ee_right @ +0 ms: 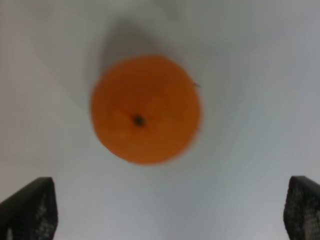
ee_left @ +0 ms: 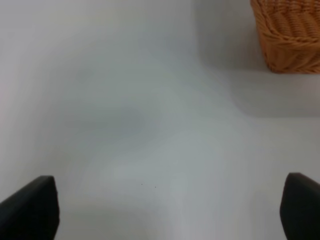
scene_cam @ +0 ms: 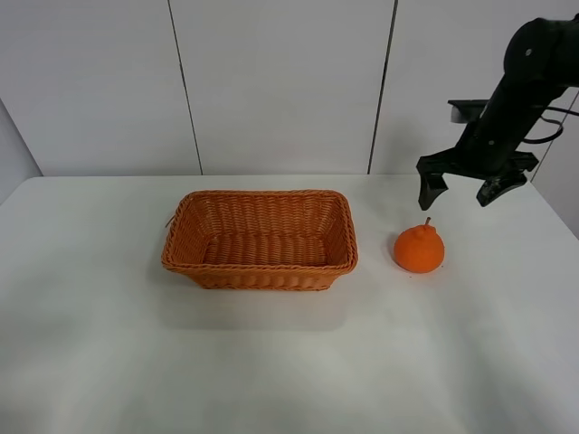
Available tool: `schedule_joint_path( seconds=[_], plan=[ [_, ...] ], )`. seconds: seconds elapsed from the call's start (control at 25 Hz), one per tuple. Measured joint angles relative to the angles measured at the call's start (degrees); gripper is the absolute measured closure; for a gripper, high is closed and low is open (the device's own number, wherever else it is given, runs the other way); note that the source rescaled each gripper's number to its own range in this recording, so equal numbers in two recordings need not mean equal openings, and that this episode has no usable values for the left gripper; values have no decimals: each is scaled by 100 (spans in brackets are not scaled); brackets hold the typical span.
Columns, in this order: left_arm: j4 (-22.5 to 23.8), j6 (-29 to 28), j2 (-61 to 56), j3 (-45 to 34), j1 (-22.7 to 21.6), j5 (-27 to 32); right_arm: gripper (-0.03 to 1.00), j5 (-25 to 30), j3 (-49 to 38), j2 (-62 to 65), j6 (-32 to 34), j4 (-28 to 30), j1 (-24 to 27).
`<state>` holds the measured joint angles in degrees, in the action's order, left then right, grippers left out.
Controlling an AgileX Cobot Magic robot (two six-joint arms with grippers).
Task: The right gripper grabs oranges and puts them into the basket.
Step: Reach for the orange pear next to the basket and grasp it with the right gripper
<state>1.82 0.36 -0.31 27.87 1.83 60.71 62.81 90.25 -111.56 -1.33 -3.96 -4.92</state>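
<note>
The orange [scene_cam: 418, 249] stands upright on the white table, to the right of the wicker basket [scene_cam: 260, 268], which holds nothing. My right gripper [scene_cam: 463, 192] hangs open in the air above and behind the orange, not touching it. In the right wrist view the orange [ee_right: 146, 109] lies straight below, seen from above with its stem in the middle, between the two spread fingertips [ee_right: 30, 210]. My left gripper [ee_left: 170, 212] is open over bare table, with a corner of the basket [ee_left: 290, 35] ahead of it. The left arm is out of the high view.
The white table [scene_cam: 109, 344] ends at a pale panelled wall [scene_cam: 271, 81] behind the basket. The table's right edge [scene_cam: 565, 221] runs close behind my right arm.
</note>
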Motion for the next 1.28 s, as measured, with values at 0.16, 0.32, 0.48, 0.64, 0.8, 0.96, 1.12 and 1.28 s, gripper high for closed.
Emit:
schedule_joint_path(
  seconds=[0.16, 0.32, 0.48, 0.64, 0.8, 0.96, 1.12, 1.28],
  plan=[
    [0, 0, 0, 0, 0, 0, -3, -104, 60, -414, 27, -7, -14],
    [0, 0, 0, 0, 0, 0, -3, -299, 60, -767, -53, -78, -14],
    [0, 0, 0, 0, 0, 0, -3, -510, 60, -984, -104, -98, -105],
    [0, 0, 0, 0, 0, 0, -3, -599, 78, -995, -114, -120, -201],
    [0, 0, 0, 0, 0, 0, -3, -715, 78, -995, -127, -118, -213],
    [0, 0, 0, 0, 0, 0, -3, -853, 78, -995, -107, -60, -213],
    [0, 0, 0, 0, 0, 0, -3, -955, 78, -1067, -102, -32, -213],
    [0, 0, 0, 0, 0, 0, -3, -966, 78, -1309, -102, -32, -213]
  ],
)
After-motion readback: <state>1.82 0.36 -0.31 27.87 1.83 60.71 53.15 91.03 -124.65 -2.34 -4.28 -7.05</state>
